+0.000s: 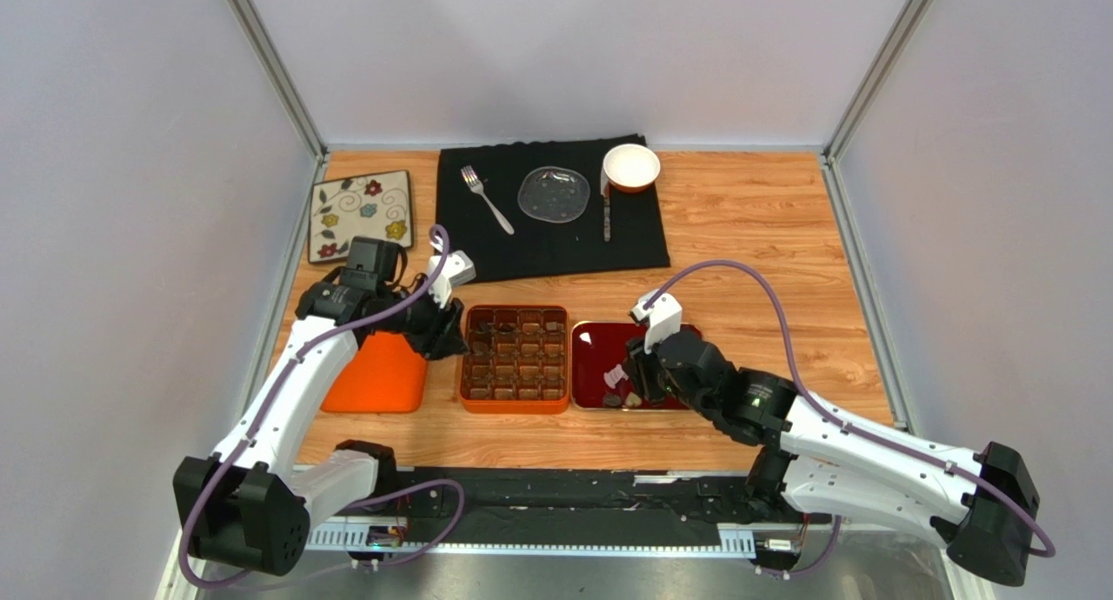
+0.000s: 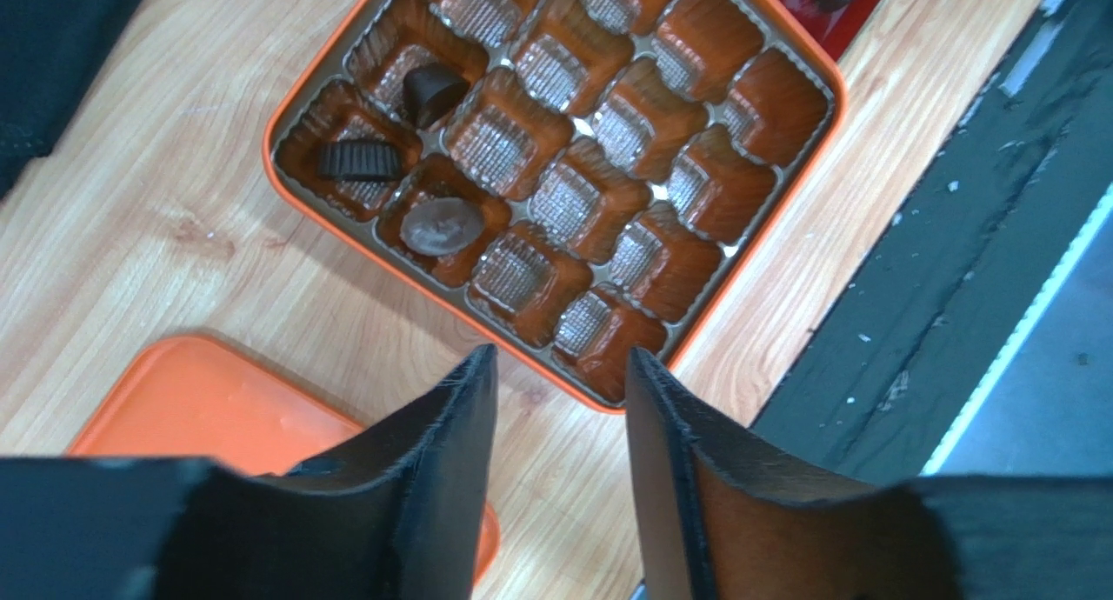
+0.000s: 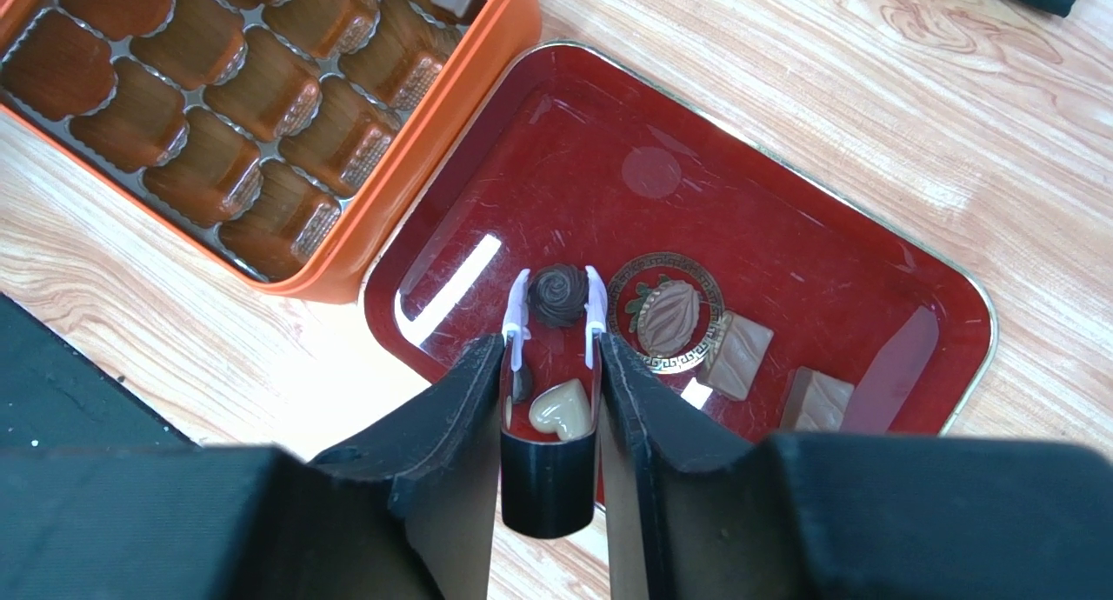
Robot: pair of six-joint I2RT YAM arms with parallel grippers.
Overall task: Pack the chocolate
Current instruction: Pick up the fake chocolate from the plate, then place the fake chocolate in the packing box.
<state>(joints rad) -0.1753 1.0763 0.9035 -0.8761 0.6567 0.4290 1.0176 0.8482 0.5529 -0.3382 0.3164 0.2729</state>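
Two arms work over a wooden table (image 1: pixel 745 222) between grey walls (image 1: pixel 131 170). From above there is one orange box (image 1: pixel 516 406), with one orange lid (image 1: pixel 372 378) at its 9 o'clock and one red tray (image 1: pixel 595 352) at its 3 o'clock. At 12 o'clock lies one black cloth (image 1: pixel 562 255) bearing one fork (image 1: pixel 486 198), one glass plate (image 1: pixel 554 192), one knife (image 1: pixel 606 215) and one bowl (image 1: pixel 631 167). One floral tile (image 1: pixel 361 215) sits at 10 o'clock.

Left wrist view: the left gripper (image 2: pixel 555 378) stands moderately wide and empty. Three chocolates (image 2: pixel 440 225) sit in cells at the box's 10 o'clock corner.

Right wrist view: the right gripper (image 3: pixel 551 352) squeezes tongs (image 3: pixel 549 489), whose white tips clasp one round chocolate (image 3: pixel 559 295) over the tray. Four lighter pieces (image 3: pixel 738 355) lie in the tray from its 3 to 6 o'clock.
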